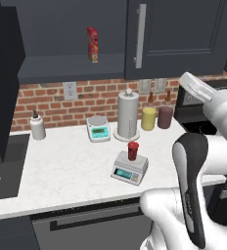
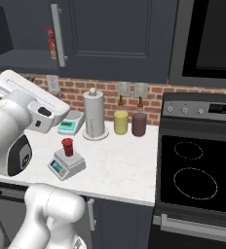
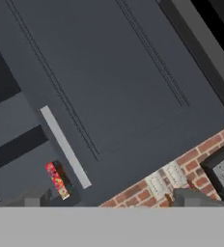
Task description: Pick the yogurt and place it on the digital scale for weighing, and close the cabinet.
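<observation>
The yogurt (image 1: 133,150), a small dark-red cup, stands upright on the platform of the grey digital scale (image 1: 130,167) near the counter's front edge. It is also seen on the scale (image 2: 66,164) as the yogurt (image 2: 67,146) in the right base view. The dark cabinet (image 1: 179,34) has its right door shut, with a silver handle (image 1: 141,36). Its left half stands open, and a tall red box (image 1: 92,44) is on the shelf. My gripper (image 3: 111,200) is open and empty. It is raised well above the counter and faces the shut cabinet door (image 3: 114,82).
Behind the scale stand a paper towel roll (image 1: 128,114), a white round-platter scale (image 1: 98,128), a yellow canister (image 1: 148,118) and a maroon one (image 1: 165,117). A soap bottle (image 1: 37,127) and the sink (image 1: 3,166) are to the left. The stove (image 2: 197,175) is to the right.
</observation>
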